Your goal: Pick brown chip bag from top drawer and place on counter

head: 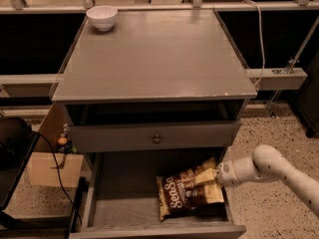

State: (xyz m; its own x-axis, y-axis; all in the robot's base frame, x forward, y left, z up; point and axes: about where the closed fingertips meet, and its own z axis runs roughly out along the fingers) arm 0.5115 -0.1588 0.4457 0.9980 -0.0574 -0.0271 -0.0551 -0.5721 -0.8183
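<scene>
Down in top drawer [124,203]: brown chip bag [185,194], claw [215,176]

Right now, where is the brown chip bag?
The brown chip bag is in the pulled-out drawer, toward its right side, below the knobbed drawer front. The pincer is at the bag's right end.

Pincer [213,176] low, at outstretched arm's end.

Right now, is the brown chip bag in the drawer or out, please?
In: the brown chip bag lies on the top drawer floor, with the tool at one end.
</scene>
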